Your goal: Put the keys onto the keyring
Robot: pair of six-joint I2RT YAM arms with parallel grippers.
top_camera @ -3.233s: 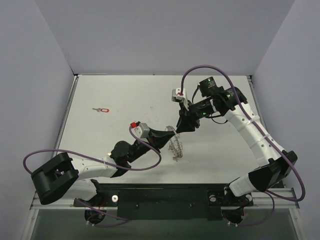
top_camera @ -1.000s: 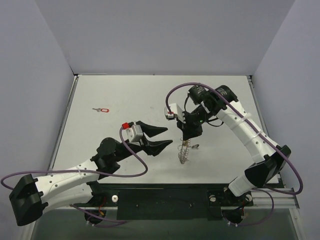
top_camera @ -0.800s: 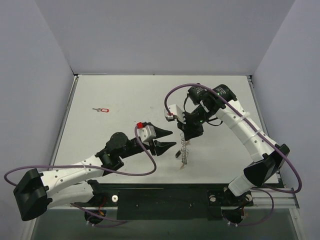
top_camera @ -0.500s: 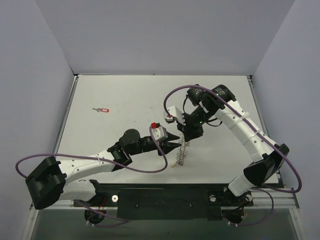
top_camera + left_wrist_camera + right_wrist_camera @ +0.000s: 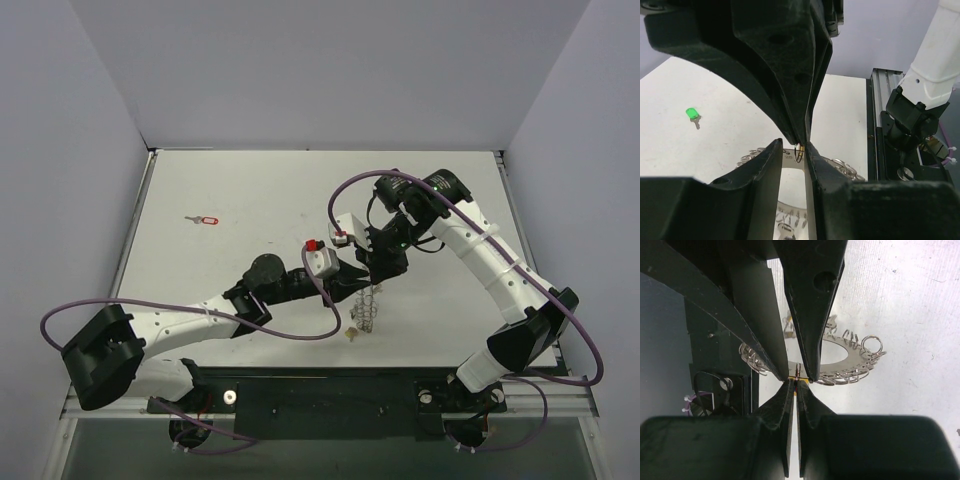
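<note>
The keyring (image 5: 367,308), a silver hoop rimmed with wire loops, hangs on edge above the table. My right gripper (image 5: 377,272) holds it from above, shut on its rim (image 5: 796,381). The hoop's flat band shows in the right wrist view (image 5: 840,356). My left gripper (image 5: 362,281) reaches in from the left. Its jaws are open and stand either side of the held spot (image 5: 792,145), a gap showing between them. A yellow-headed key (image 5: 350,333) hangs at the hoop's bottom. A red-headed key (image 5: 206,219) lies on the table at far left. A green-headed key (image 5: 690,113) lies apart on the table.
The table (image 5: 250,190) is white with grey walls on three sides. The right arm's base and a metal rail (image 5: 880,125) show in the left wrist view. Purple cables (image 5: 300,330) loop off both arms near the keyring.
My left arm has swung right and forward until its jaws straddle the keyring's top. My right gripper has moved a little and shut on the keyring.
</note>
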